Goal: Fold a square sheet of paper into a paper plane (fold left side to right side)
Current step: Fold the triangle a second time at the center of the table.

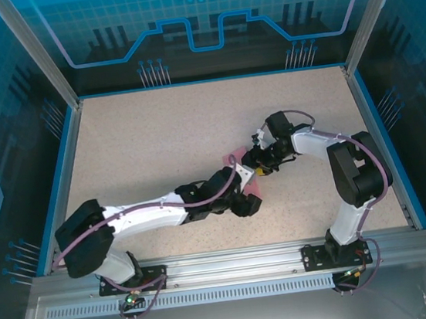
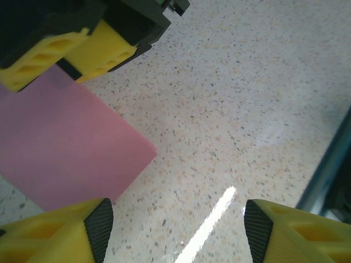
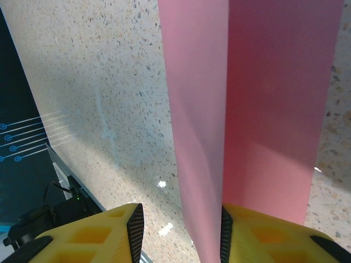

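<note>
One square sheet of paper (image 2: 66, 142), pink, centre of speckled table (image 1: 133, 138), largely hidden overhead by both arms. Left gripper (image 2: 178, 224): wide open, empty, beside it. Right gripper (image 3: 181, 230): half-open, straddling its raised fold.

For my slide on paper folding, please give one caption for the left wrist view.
The open left pincer hovers over the speckled table beside a corner of the pink paper.

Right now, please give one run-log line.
left end effector: open, near pink paper | right end effector: open, paper fold between fingers
</note>
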Controlling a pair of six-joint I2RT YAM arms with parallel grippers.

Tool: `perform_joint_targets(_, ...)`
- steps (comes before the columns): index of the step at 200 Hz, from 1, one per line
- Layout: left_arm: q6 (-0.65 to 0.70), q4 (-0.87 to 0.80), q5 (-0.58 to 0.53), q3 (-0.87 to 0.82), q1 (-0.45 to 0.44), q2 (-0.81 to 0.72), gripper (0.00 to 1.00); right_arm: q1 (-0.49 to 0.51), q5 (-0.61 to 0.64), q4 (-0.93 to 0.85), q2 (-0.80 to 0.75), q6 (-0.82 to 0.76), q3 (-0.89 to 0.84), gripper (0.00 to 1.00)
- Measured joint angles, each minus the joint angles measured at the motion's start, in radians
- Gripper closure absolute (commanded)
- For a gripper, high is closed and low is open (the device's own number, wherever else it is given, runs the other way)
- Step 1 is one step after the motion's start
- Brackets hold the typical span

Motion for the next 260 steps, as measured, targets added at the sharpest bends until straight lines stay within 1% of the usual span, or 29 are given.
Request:
perform_joint_targets(53,0.019,-0.08,-0.166,0.167,-0.073,0.195,0.31,0.0,-0.011,-0.004,0.002,0.0,0.014,0.59)
perform_joint_targets(97,0.019,-0.176,-0.323,0.266,-0.1,0.303,0.32,0.001,-0.01,-0.005,0.002,0.001,0.014,0.59)
perform_joint_targets(117,0.019,-0.21,-0.384,0.303,-0.105,0.34,0.34,0.002,-0.01,-0.005,0.004,0.005,0.014,0.59)
perform_joint_targets(146,0.023,-0.249,-0.443,0.324,-0.105,0.37,0.44,0.002,-0.008,-0.006,0.01,0.008,0.016,0.59)
perform_joint_targets(177,0.024,-0.269,-0.477,0.326,-0.105,0.375,0.61,0.005,-0.006,-0.007,0.016,0.008,0.017,0.59)
perform_joint_targets(199,0.028,-0.277,-0.486,0.326,-0.105,0.375,0.71,0.008,0.002,-0.008,0.019,0.008,0.018,0.59)
perform_joint_targets(260,0.031,-0.273,-0.486,0.325,-0.107,0.373,0.91,0.009,0.016,-0.026,0.024,0.007,0.025,0.59)
